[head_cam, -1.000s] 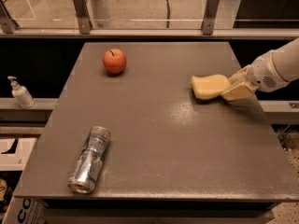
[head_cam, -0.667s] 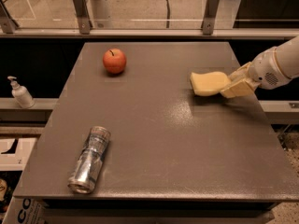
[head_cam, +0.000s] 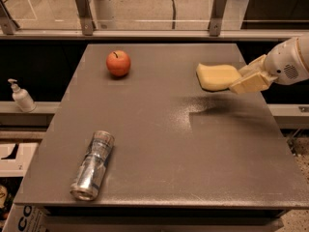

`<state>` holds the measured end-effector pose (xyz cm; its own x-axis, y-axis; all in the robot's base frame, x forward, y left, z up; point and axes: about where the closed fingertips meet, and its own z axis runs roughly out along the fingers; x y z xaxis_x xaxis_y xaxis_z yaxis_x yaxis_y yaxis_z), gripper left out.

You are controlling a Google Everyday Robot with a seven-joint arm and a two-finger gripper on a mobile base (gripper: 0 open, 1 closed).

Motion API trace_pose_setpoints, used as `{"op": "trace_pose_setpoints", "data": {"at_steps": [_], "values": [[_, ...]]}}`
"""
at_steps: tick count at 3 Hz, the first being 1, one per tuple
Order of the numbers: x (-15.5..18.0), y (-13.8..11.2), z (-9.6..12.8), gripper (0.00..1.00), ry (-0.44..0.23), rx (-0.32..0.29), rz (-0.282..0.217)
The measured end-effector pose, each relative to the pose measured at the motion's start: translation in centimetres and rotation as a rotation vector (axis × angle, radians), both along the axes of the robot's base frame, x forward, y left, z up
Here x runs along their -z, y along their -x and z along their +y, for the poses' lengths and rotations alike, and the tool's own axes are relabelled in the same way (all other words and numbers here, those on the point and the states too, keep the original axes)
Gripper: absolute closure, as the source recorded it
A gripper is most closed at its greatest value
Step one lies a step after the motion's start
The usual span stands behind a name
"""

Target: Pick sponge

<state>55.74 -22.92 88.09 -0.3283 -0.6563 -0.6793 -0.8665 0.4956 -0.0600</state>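
Pale yellow foam sponge point(head_cam: 216, 76), rounded rectangular block, sits at the right side of the scene, above the far-right part of the dark grey flat table point(head_cam: 159, 144). It is off the surface: its dark shadow point(head_cam: 212, 106) falls on the tabletop below it, apart from the block. The sponge's right end is clamped in the gripper point(head_cam: 240, 79), whose pale yellow blocky fingers point(head_cam: 255, 82) close on it from the right (one above, one below, as far as can be told). The gripper hangs over the table's right edge, and behind it the white rounded arm point(head_cam: 289, 62) runs off the right border.

Red round apple point(head_cam: 118, 63) stands upright on the far-left part of the table, well apart from the sponge. Silver crushed metal can point(head_cam: 92, 165) lies on its side near the front-left corner, its open end toward the front edge. Off the table to the left, a white plastic pump bottle point(head_cam: 22, 96) stands on a pale ledge point(head_cam: 43, 108). Grey metal posts point(head_cam: 83, 9) rise behind the table's far edge.
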Motion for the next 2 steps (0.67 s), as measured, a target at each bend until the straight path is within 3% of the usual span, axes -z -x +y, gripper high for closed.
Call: {"op": "trace_pose_setpoints", "data": {"at_steps": [2], "values": [[-4.9, 1.4, 1.0, 1.0, -0.065, -0.007, -0.026]]}}
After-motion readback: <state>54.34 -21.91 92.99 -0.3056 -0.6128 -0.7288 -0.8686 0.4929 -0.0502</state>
